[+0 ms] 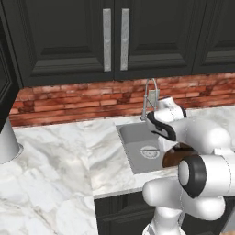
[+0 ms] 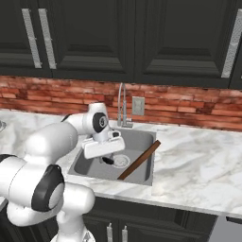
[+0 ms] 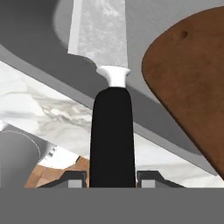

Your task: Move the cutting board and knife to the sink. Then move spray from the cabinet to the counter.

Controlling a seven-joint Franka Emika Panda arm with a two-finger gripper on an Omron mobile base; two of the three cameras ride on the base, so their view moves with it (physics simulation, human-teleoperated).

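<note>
At the bottom centre of the hand view, the two dark fingertips (image 3: 72, 179) pinch the smooth black handle of the knife (image 3: 111, 131), whose speckled silver blade runs up past a white collar toward the top of the frame. In the right base view the gripper (image 2: 108, 159) hangs low inside the grey steel sink (image 2: 144, 171) at mid-frame. The cutting board (image 2: 139, 159), a flat brown wooden slab with rounded corners, leans tilted against the sink's right wall, set into the grey-veined white marble counter (image 2: 198, 160).
</note>
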